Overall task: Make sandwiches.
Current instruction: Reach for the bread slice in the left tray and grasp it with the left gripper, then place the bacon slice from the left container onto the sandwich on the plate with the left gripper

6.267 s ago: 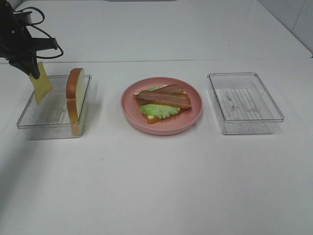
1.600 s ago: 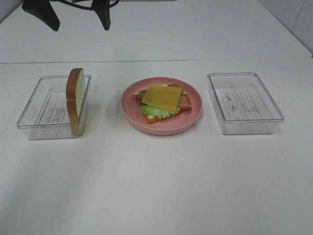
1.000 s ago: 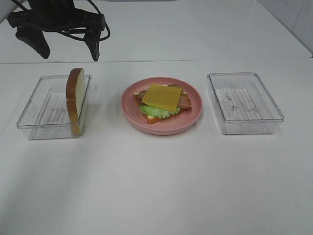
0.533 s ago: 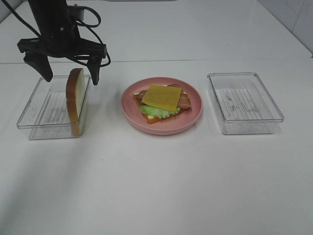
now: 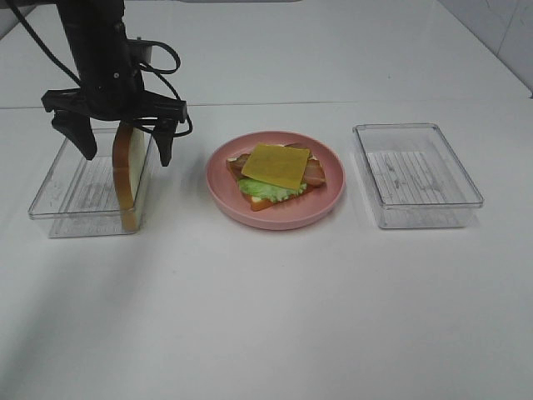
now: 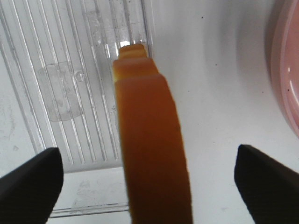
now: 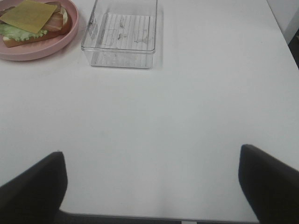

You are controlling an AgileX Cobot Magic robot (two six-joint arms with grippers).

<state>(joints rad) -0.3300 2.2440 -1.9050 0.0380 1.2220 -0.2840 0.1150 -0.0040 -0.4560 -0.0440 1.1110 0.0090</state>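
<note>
Left claw [image 5: 122,142] open, straddling upright bread slice [image 5: 127,171].

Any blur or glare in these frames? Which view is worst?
Left wrist is worst: the bread slice fills the near field, soft and blurred, with glare on the tray ribs. Exterior high is sharp with soft, faint shadows. Right wrist is clear, only its dark fingertips blurred.

A: What's sitting on the white worktop [image 5: 275,317]?
B: A round pink plate [image 5: 333,196] is lying in the middle, with a clear plastic tray [image 5: 50,200] sitting to its left.
A: And right?
B: Another clear tray [image 5: 416,175] is resting there, well apart.
</note>
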